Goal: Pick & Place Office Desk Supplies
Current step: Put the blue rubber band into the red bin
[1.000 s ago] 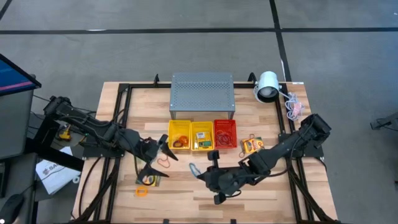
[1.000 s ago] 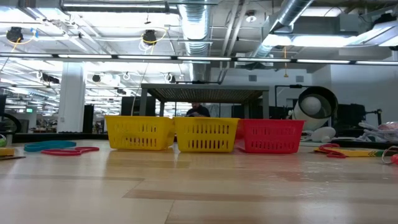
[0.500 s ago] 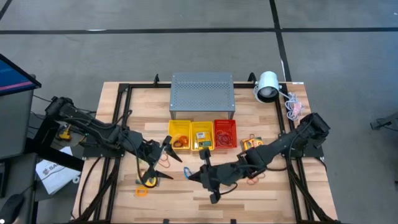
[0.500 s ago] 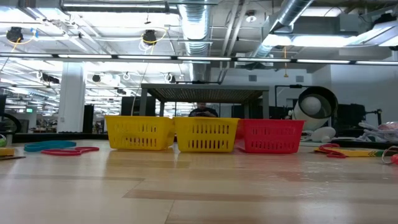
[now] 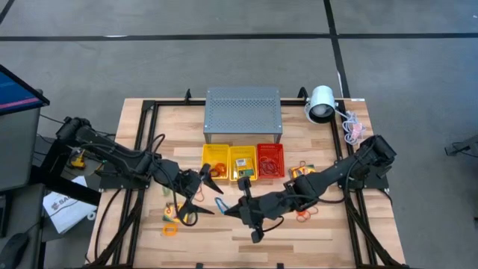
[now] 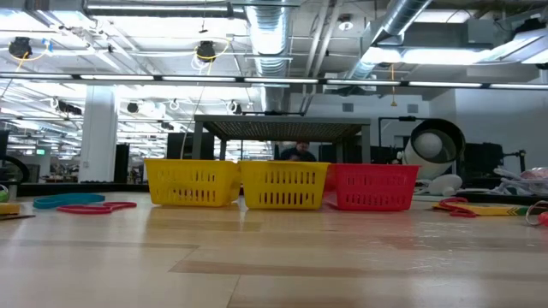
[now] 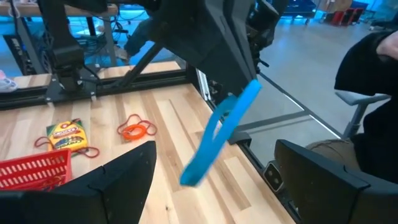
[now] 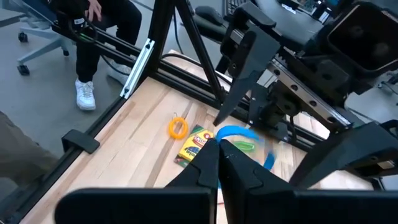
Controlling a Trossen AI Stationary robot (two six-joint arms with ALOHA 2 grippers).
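Two grippers meet over the near middle of the table, and a handover is what I judge comes next. My right gripper is closed on one end of a blue band loop, which hangs long and slanted from my fingertips toward my left gripper. That one stands spread wide, nothing between its fingers, and the loop's free end lies right in the gap ahead of them. My left is therefore nearer. The yellow and red baskets sit just beyond, at the far side.
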